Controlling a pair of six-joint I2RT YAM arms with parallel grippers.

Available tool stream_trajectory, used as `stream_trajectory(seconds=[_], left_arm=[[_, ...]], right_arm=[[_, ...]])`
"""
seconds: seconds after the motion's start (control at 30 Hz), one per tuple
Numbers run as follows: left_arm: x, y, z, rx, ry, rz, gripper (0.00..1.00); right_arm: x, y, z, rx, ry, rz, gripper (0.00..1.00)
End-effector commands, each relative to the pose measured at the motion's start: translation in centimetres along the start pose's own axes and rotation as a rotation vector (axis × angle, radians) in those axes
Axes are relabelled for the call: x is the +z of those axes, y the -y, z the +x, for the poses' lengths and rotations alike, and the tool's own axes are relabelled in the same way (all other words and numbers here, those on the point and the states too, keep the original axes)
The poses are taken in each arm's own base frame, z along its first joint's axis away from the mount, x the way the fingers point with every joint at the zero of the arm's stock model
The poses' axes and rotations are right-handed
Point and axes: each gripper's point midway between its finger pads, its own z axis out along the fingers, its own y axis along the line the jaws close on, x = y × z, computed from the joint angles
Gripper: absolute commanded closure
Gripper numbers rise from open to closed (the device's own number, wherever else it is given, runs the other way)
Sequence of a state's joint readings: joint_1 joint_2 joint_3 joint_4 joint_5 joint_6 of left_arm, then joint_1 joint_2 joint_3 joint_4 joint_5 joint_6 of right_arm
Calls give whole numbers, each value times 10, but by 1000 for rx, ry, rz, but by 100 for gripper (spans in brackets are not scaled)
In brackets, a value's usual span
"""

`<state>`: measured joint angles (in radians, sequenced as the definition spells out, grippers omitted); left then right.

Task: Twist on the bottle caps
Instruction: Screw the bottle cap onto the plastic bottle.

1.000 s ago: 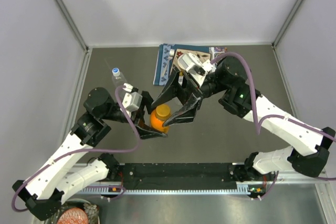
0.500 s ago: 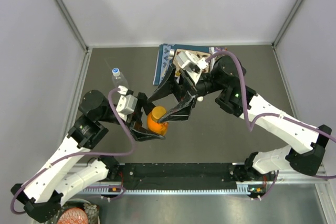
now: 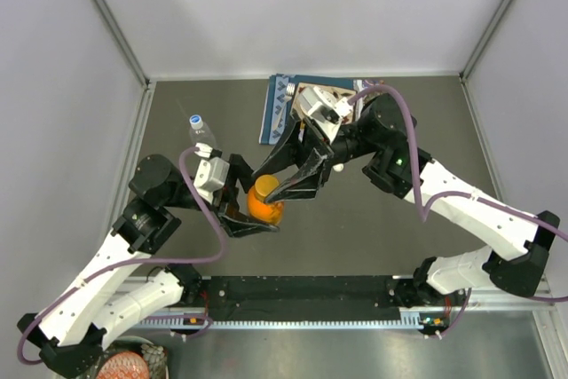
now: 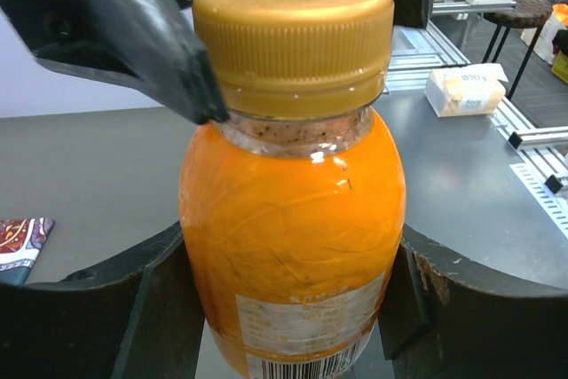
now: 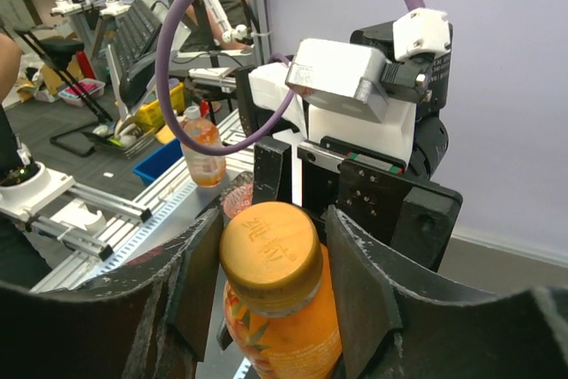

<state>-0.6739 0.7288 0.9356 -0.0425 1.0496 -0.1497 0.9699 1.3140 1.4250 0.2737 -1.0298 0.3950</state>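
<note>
- The orange bottle (image 4: 293,219) fills the centre of the left wrist view. In the top view it sits just left of centre, between the two arms.
- Its long axis runs close to vertical, with the mouth end up. The label and barcode are at the lower edge of the left wrist frame. Its base is held clear of the table (image 3: 373,228).
- The orange cap (image 4: 295,37) sits level on the neck at the top of that frame. A thin band of neck shows under its ribbed skirt, so it is judged not fully seated.
- The left gripper (image 4: 293,308) clasps the bottle's body, one finger on each flank, and holds it against turning.
- The right gripper (image 5: 275,272) comes from the upper right of the top view. Its jaws are narrowed around the cap and the pads appear pressed to the cap's sides.
- Step in hand: tightening this cap. The next move is judged to call for a wrist turn about the vertical axis, with the body held firm.
- At upper left of the top view, well apart, is a clear bottle (image 3: 201,130) with its cap on. A patterned mat (image 3: 277,104) lies at upper centre.
</note>
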Motion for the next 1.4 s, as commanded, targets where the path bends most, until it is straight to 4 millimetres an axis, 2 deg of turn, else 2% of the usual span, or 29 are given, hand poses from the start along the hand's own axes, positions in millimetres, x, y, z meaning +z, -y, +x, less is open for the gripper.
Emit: stream_trajectory(seconds=[0.0, 0.13, 0.23, 0.3, 0.4, 0.5, 0.53, 0.73, 0.8, 0.83, 0.87, 0.9, 0.97, 1.07, 1.1, 1.13, 1.23, 1.37], left_arm=[[0, -4, -15, 28, 50, -37, 100], [-1, -9, -18, 23, 60, -65, 100], [-1, -13, -19, 22, 63, -89, 100], [-2, -16, -18, 29, 64, -109, 100], [-5, -27, -17, 52, 61, -171, 100], [-10, -42, -9, 72, 41, -264, 100], [-15, -56, -9, 74, 43, -347, 100], [-45, -105, -7, 149, 18, -663, 100], [-54, -114, -5, 165, 1, -731, 100], [-59, -118, -4, 168, -3, -763, 100], [-64, -123, -3, 167, -7, -803, 100], [-67, -125, -4, 171, -7, -823, 100], [-71, -127, -3, 166, -10, -852, 100], [-70, -125, -2, 154, -8, -840, 100], [-70, -124, -2, 154, -8, -836, 100], [-70, -123, -1, 143, -5, -836, 100], [-71, -124, -1, 132, 5, -841, 100], [-73, -125, -4, 133, 14, -856, 100]], right_arm=[[-1, 2, -5, -28, 23, -1, 51], [0, 2, -3, -24, 20, -5, 55], [-1, 7, -3, -14, 23, 22, 65], [-1, 8, -2, -10, 24, 35, 68], [-4, 17, 1, 7, 30, 99, 79], [-9, 40, 8, 57, 26, 239, 99], [-11, 49, 10, 79, 28, 296, 100], [-17, 81, 44, 223, -14, 517, 100], [-10, 84, 60, 237, -52, 556, 100], [-13, 91, 65, 244, -62, 624, 100], [-7, 95, 73, 258, -78, 644, 100], [-8, 102, 72, 255, -67, 703, 100], [-2, 105, 83, 260, -95, 731, 100], [-3, 109, 80, 217, -92, 764, 100], [-4, 108, 75, 208, -83, 766, 85], [-5, 108, 73, 199, -80, 770, 79], [-8, 107, 65, 173, -71, 781, 69], [-10, 110, 66, 163, -76, 795, 63]])
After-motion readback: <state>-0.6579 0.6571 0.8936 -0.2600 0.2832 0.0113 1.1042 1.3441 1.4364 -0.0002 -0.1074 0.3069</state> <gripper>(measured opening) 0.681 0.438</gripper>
